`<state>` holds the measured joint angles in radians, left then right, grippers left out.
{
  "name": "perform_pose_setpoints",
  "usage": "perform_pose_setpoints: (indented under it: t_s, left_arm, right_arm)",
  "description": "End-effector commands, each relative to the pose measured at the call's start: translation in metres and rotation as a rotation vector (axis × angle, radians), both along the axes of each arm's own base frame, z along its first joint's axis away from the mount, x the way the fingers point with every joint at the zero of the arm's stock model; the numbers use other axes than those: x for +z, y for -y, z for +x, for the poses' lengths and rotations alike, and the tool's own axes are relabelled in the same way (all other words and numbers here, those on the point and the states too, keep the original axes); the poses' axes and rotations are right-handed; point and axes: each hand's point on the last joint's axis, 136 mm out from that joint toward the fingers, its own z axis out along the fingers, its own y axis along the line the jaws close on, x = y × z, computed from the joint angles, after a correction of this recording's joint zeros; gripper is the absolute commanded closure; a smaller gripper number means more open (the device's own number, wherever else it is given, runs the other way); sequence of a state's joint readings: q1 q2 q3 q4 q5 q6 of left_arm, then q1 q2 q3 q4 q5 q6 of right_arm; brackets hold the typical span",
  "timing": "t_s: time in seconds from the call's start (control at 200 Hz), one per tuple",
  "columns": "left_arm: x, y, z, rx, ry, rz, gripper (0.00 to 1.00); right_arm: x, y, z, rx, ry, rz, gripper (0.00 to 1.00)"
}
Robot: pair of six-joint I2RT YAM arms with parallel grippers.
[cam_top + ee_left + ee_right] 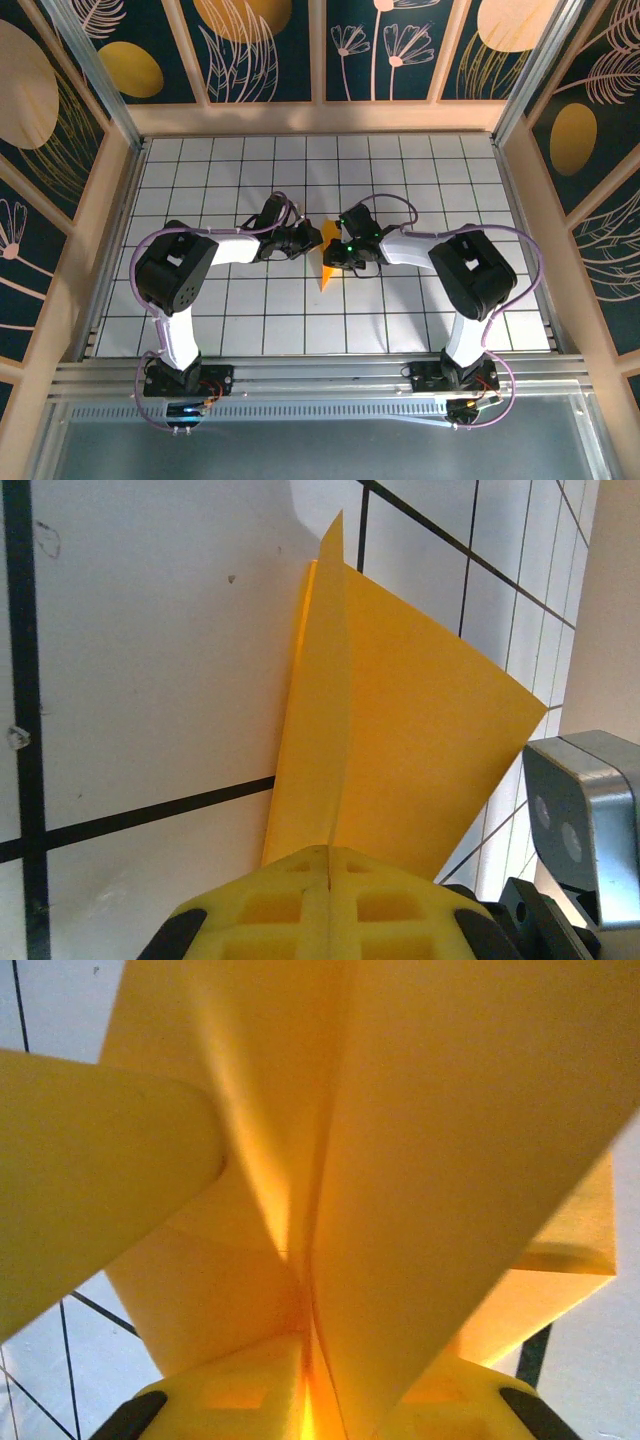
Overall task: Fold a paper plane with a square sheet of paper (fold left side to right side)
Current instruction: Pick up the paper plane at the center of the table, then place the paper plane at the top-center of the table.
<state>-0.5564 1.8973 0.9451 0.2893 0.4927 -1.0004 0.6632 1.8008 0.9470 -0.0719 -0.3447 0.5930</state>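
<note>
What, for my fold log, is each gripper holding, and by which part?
Both are on the folded paper: the left gripper clamps an edge, the right gripper is closing on a crease.

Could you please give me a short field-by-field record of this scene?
paper: orange, folded along a crease, pointed tip toward the arm bases
left hand: shut on paper
right hand: closing on paper
position: paper in mid-table, between the two hands
table: white tiles, dark grid lines
</note>
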Motion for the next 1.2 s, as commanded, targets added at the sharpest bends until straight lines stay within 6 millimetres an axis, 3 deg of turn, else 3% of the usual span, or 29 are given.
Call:
perform_pose_setpoints:
  t_s: [0.0, 0.215, 0.315, 0.465, 0.576, 0.696, 0.946, 1.196]
  left_arm:
    - [0.001, 0.002, -0.003, -0.004, 0.003, -0.024, 0.94]
    - [0.054, -0.019, 0.01, 0.057, 0.159, 0.006, 0.57]
    - [0.089, -0.05, 0.015, 0.127, 0.24, 0.024, 0.49]
    - [0.117, -0.107, 0.013, 0.25, 0.322, 0.124, 0.44]
    - [0.13, -0.142, 0.004, 0.321, 0.379, 0.271, 0.4]
    - [0.142, -0.167, -0.012, 0.374, 0.428, 0.352, 0.36]
    - [0.152, -0.2, -0.042, 0.437, 0.507, 0.414, 0.27]
    - [0.151, -0.209, -0.053, 0.458, 0.513, 0.425, 0.25]
  right_arm:
    - [0.009, -0.009, 0.007, -0.015, 0.02, 0.034, 0.85]
    - [0.04, 0.004, 0.015, -0.011, 0.087, -0.053, 0.96]
    - [0.051, 0.012, 0.02, 0.013, 0.096, -0.139, 0.97]
    - [0.058, 0.025, 0.036, 0.014, 0.092, -0.306, 0.98]
    - [0.061, 0.031, 0.054, -0.002, 0.089, -0.41, 0.98]
    - [0.064, 0.024, 0.082, -0.033, 0.092, -0.412, 0.97]
    - [0.053, 0.018, 0.136, -0.049, 0.071, -0.479, 0.97]
    - [0.038, 0.016, 0.163, -0.048, 0.042, -0.518, 0.97]
